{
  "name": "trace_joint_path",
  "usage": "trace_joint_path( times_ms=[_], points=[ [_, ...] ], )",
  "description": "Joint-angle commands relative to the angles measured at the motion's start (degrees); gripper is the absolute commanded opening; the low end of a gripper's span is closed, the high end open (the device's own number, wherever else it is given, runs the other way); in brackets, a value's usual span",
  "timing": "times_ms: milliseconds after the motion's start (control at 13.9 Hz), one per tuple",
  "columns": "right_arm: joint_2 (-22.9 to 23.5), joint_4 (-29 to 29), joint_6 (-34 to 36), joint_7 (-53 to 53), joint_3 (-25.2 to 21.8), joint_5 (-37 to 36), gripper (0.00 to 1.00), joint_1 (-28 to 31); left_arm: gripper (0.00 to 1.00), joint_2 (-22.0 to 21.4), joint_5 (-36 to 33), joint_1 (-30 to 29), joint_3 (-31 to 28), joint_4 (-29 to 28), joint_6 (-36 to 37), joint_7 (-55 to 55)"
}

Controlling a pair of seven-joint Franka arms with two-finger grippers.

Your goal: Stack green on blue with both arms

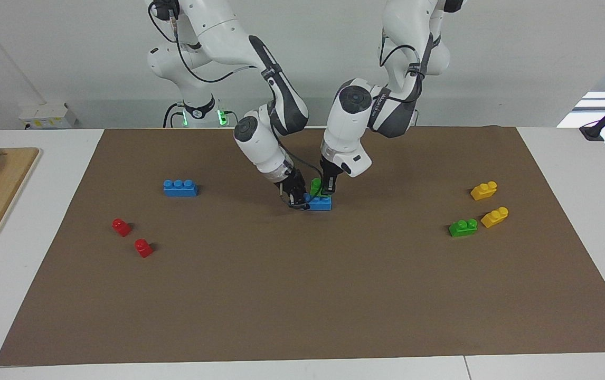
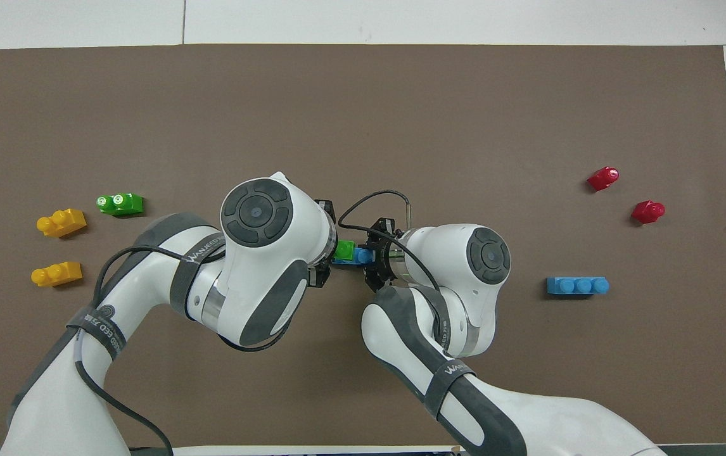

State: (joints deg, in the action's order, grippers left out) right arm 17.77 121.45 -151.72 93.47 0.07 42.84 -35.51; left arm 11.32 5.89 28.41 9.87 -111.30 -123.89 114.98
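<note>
Both sets of jaws look clamped shut on bricks at the middle of the mat: the right gripper (image 1: 299,201) pinches one end of the blue brick (image 1: 320,203), apparently to pin it flat so it cannot skid, while the left gripper (image 1: 327,188) comes straight down with the green brick (image 1: 315,186) between its fingers, held above the blue one's studs. I'd say the green is still being lowered toward the blue one; it looks slightly tilted. Farther out, a second blue brick (image 1: 180,187) lies toward the right arm's end with two red bricks (image 1: 121,227), and a spare green brick (image 1: 463,227) sits beside two yellow bricks (image 1: 494,217) toward the left arm's end.
</note>
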Motion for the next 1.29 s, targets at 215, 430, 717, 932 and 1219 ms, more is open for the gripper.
trace_joint_path(
  times_ms=[215,430,717,932,1219],
  points=[
    [0.51,0.54,-1.47,-3.29,-0.07,2.07,0.0,-0.08,0.0,0.54,-1.06,0.85,-0.91,0.64,3.3,4.02],
    [0.51,0.54,-1.47,-3.29,-0.07,2.07,0.0,-0.08,0.0,0.45,-3.43,0.85,-0.73,0.21,2.34,4.11],
    [0.51,0.54,-1.47,-3.29,-0.07,2.07,0.0,-0.08,0.0,0.45,-3.7,0.77,-0.82,-1.02,-1.08,6.99],
    [0.51,0.54,-1.47,-3.38,-0.07,2.07,0.0,-0.08,0.0,0.8,-3.79,0.85,-0.73,-1.29,-2.59,8.24],
    [0.51,0.54,-1.47,-3.38,-0.07,2.07,0.0,-0.08,0.0,0.8,-4.66,0.85,-0.73,-1.99,-2.23,8.24]
  ],
)
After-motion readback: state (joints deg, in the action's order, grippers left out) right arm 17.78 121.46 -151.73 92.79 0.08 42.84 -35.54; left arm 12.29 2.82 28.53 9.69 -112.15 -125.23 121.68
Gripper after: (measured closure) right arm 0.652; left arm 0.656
